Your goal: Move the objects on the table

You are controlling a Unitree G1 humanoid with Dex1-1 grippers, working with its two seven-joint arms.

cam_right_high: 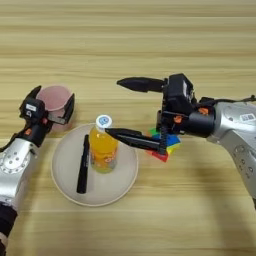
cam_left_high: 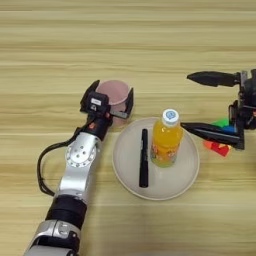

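Observation:
A pale pink cup [cam_left_high: 115, 92] stands upright just left of and behind the beige plate [cam_left_high: 186, 172]. My left gripper [cam_left_high: 111, 101] is open, with one black finger on each side of the cup. On the plate, an orange-juice bottle [cam_left_high: 166, 142] with a white cap stands upright. A black pen [cam_left_high: 144, 158] lies to the left of the bottle. My right gripper [cam_right_high: 127, 110] is wide open to the right of the bottle. Its lower finger [cam_right_high: 132, 138] points at the bottle and its upper finger [cam_right_high: 140, 83] reaches out behind it. It holds nothing.
A small pile of coloured blocks [cam_right_high: 167, 143] lies under the right gripper, just right of the plate. A black cable [cam_left_high: 44, 167] loops out beside my left forearm. Bare wood-grain table [cam_left_high: 125, 40] stretches behind the cup and grippers.

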